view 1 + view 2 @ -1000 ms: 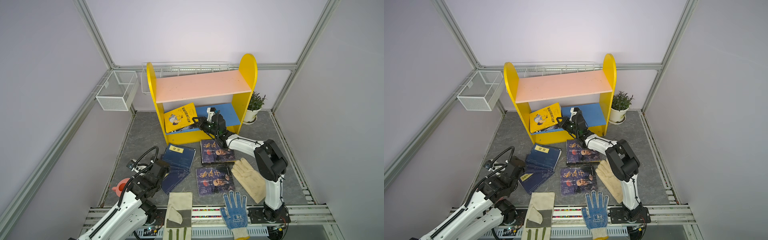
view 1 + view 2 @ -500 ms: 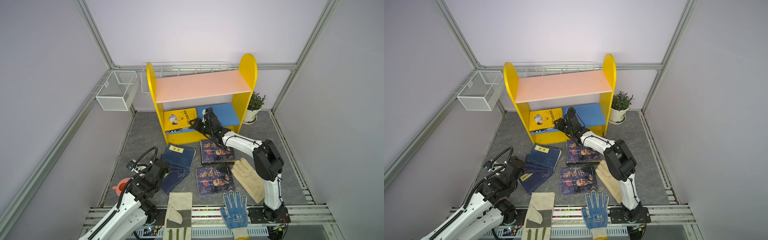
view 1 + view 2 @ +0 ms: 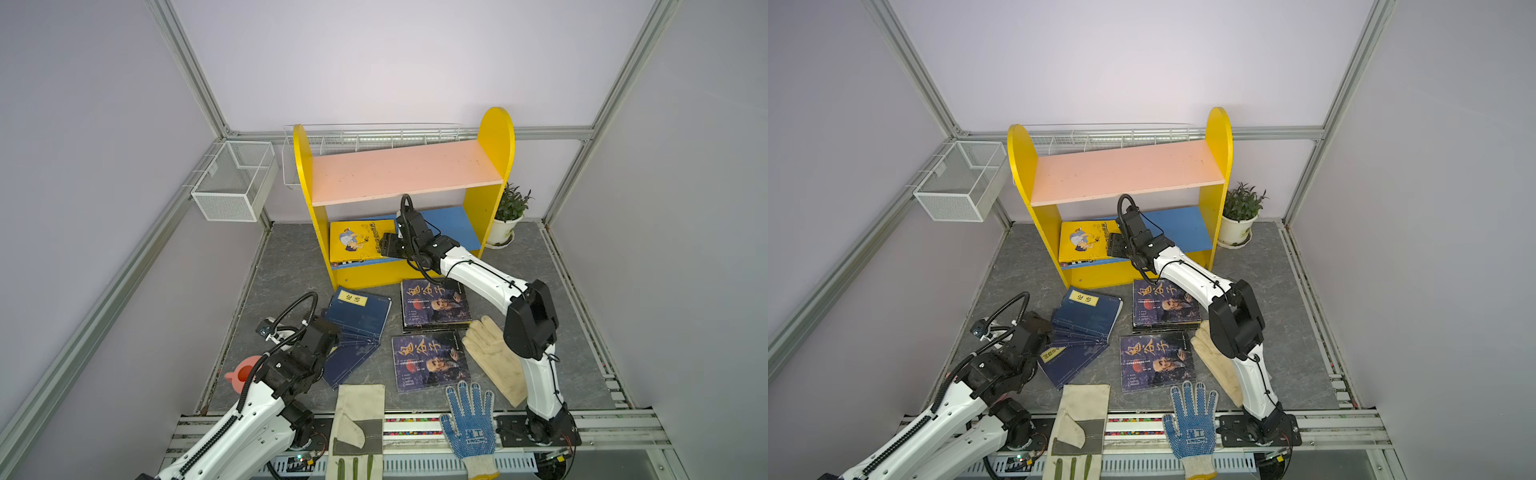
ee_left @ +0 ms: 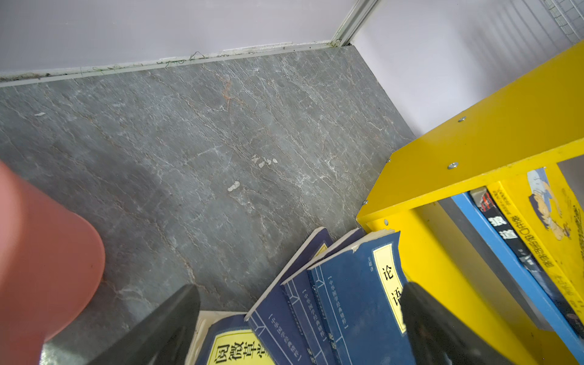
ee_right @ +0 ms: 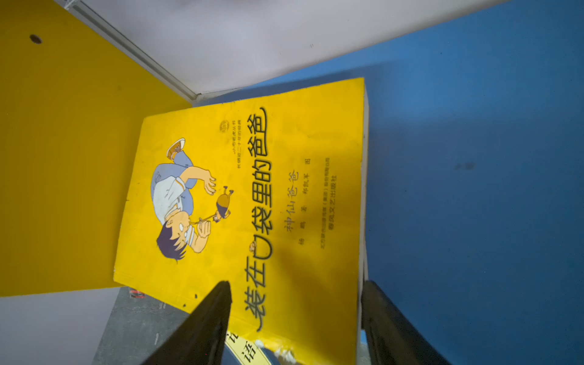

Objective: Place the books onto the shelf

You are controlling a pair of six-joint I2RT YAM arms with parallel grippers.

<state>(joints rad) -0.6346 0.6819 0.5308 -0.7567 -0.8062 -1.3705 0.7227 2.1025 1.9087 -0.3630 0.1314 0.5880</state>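
A small two-tier shelf (image 3: 494, 137) stands at the back edge of the grey stone-patterned worktop (image 3: 291, 266). It has yellow round-topped side panels, a pink upper board (image 3: 399, 174) and a blue lower board (image 3: 451, 222).

A yellow paperback with a cartoon cover (image 3: 357, 245) lies flat at the left end of the blue lower board, beside the left side panel. It rests on a black paperback (image 4: 502, 227), whose spine shows under it in the left wrist view. The right claw (image 5: 297, 316) reaches in under the pink upper board. Its fingers (image 5: 205, 325) stand well apart, one over the yellow cover and the other past the book's outer edge over bare blue board. It grips nothing.

In front of the shelf, near the middle of the worktop, a fanned stack of thin navy paperbacks with yellow title labels (image 3: 359, 318) lies flat. To the right of the stack, a stack of dark purple-blue paperbacks (image 3: 434, 305) lies face up just before the shelf's base. Another dark purple-blue paperback (image 3: 428, 361) lies nearer the front edge.

The left claw (image 4: 300, 325) is over the left side of the navy stack, spread wide and empty. It does not touch the books.

A cream work glove (image 3: 494, 361) lies just right of the purple-blue books. A blue-dotted knit glove (image 3: 469, 419) and a canvas glove (image 3: 359, 415) lie at the front edge. A potted plant (image 3: 509, 216) stands in the back right corner.
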